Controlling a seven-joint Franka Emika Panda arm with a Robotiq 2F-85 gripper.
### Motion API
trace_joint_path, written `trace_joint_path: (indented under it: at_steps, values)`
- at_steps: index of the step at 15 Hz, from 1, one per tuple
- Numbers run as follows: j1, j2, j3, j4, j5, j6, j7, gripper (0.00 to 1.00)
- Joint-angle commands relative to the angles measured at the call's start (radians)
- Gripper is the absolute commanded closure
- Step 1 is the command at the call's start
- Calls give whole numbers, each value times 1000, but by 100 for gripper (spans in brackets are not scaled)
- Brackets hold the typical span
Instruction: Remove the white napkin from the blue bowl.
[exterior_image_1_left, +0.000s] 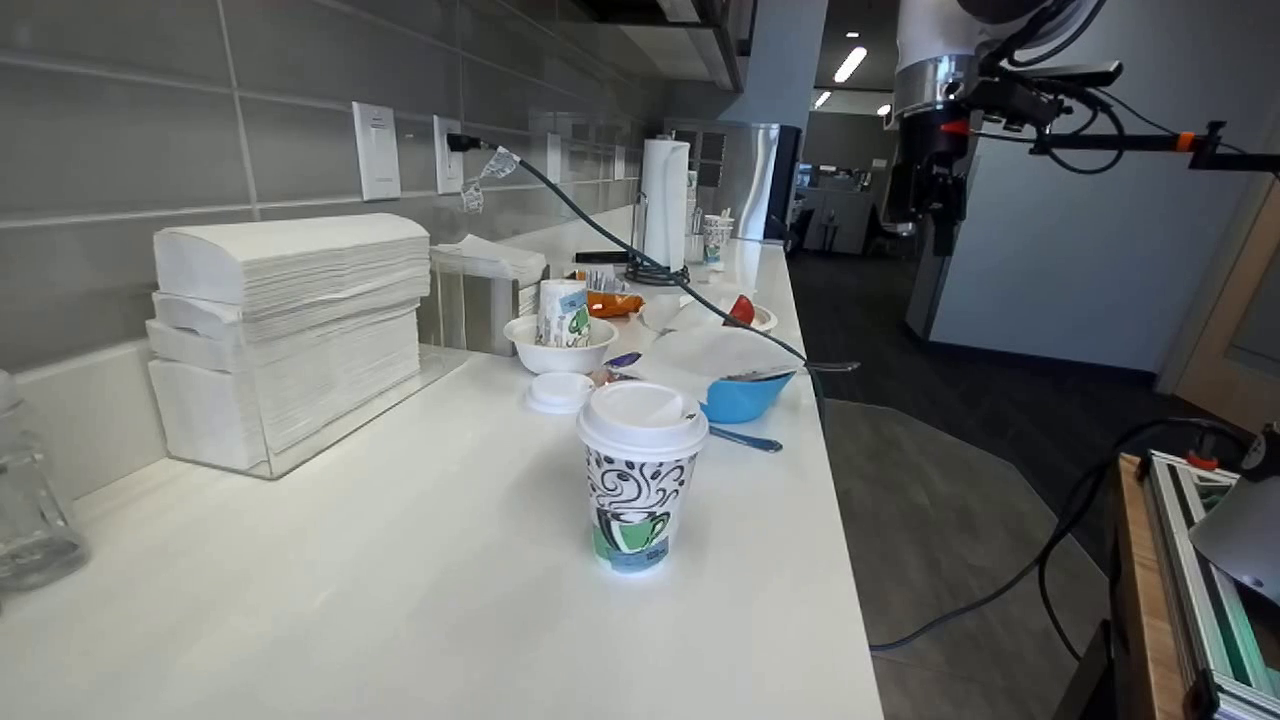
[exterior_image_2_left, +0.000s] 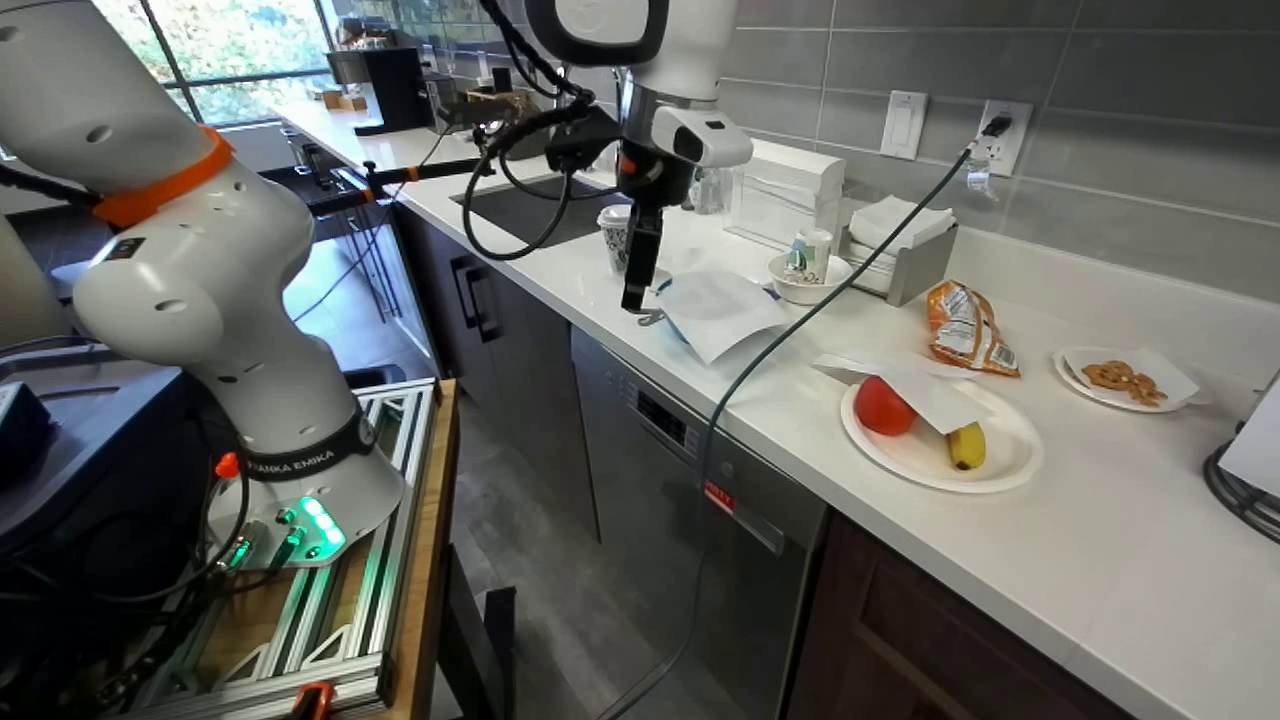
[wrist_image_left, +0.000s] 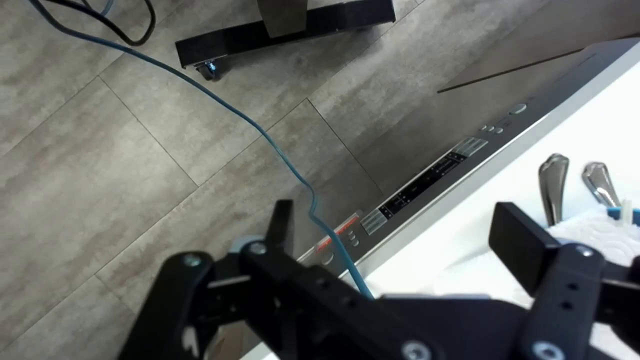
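The blue bowl (exterior_image_1_left: 748, 399) stands near the counter's front edge; in an exterior view most of it is hidden under the napkin. The white napkin (exterior_image_1_left: 715, 357) lies draped over the bowl and spreads past its rim; it also shows in an exterior view (exterior_image_2_left: 722, 308). In the wrist view the napkin (wrist_image_left: 595, 234) and a bit of blue rim (wrist_image_left: 631, 216) are at the right edge. My gripper (wrist_image_left: 400, 235) is open, with nothing between its fingers. It hangs above the counter's front edge, apart from the bowl and napkin; it shows in both exterior views (exterior_image_1_left: 926, 222) (exterior_image_2_left: 637, 280).
A dark cable (exterior_image_2_left: 800, 325) runs from the wall outlet across the counter and over its edge beside the bowl. Metal handles (wrist_image_left: 552, 187) lie by the bowl. A lidded paper cup (exterior_image_1_left: 640, 490), a white bowl (exterior_image_2_left: 808, 290) with a cup, and a fruit plate (exterior_image_2_left: 1015, 462) stand nearby.
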Motion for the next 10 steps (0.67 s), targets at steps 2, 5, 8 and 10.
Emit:
trace_joint_path:
  at_steps: [2, 5, 8, 10]
  values:
    - [32, 100, 53, 141, -1, 2, 77, 0]
    - [54, 163, 71, 189, 20, 49, 93, 0]
    - [60, 144, 67, 174, 4, 48, 68, 0]
    - [69, 175, 72, 190, 4, 55, 68, 0]
